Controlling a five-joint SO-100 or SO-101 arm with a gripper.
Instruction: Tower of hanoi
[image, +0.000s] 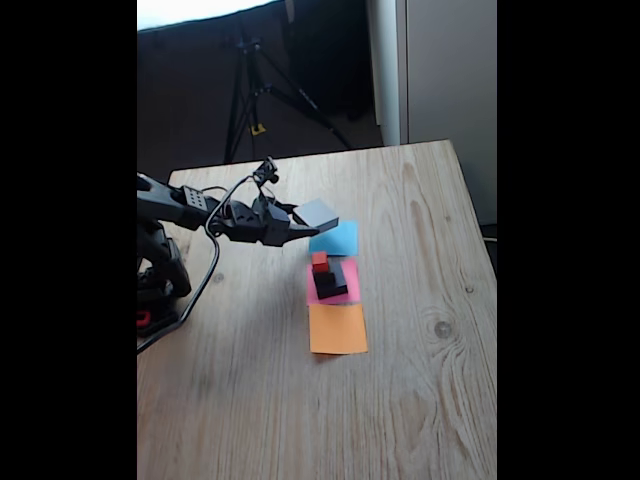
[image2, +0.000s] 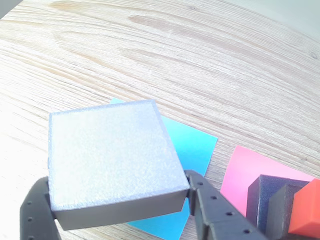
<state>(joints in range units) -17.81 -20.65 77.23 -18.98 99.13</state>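
The black two-finger gripper (image2: 120, 210) clamps the large flat grey block (image2: 112, 160) by its sides, held above the blue paper square (image2: 192, 147) on the wooden table (image2: 200, 60).

Grey block (image2: 112, 155) lifted; stacked black blocks (image: 329, 284), red cube (image: 320, 262).

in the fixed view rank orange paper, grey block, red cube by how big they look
1. orange paper square
2. large flat grey block, held raised in the jaws, so nearness may skew it
3. tiny red cube, clearly smallest
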